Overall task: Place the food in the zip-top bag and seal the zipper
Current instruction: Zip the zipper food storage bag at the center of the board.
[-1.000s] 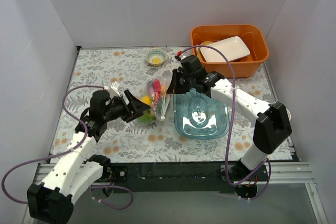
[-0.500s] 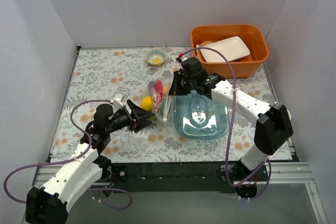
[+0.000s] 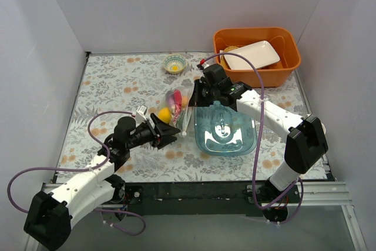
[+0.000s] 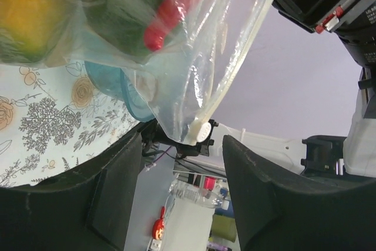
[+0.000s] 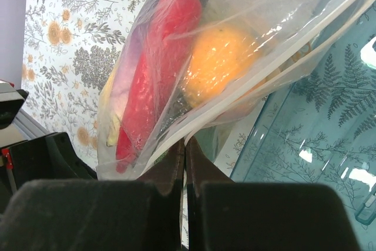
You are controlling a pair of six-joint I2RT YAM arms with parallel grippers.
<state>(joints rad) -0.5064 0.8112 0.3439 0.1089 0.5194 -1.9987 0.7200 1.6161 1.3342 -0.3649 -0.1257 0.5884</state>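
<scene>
The zip-top bag (image 3: 175,105) hangs off the table, clear and crinkly, with the food inside. My right gripper (image 3: 197,94) is shut on its top edge; in the right wrist view the right gripper (image 5: 185,145) pinches the whitish zipper (image 5: 252,93). A red chilli (image 5: 157,69) and an orange fruit (image 5: 220,66) press against the plastic. My left gripper (image 3: 171,135) is open below the bag's lower corner. In the left wrist view the white zipper slider (image 4: 202,131) hangs just beyond the left gripper (image 4: 183,160), apart from both fingers. Chilli (image 4: 170,9), green and yellow pieces show above.
A clear blue tray (image 3: 226,132) lies just right of the bag, under my right forearm. An orange bin (image 3: 288,51) with a white plate (image 3: 251,54) stands at the back right. A small bowl (image 3: 175,63) sits at the back centre.
My left arm has dropped and swung right, bringing its gripper from the bag's left side to under its lower corner; its jaws narrowed slightly. The right gripper keeps its hold, barely moving.
</scene>
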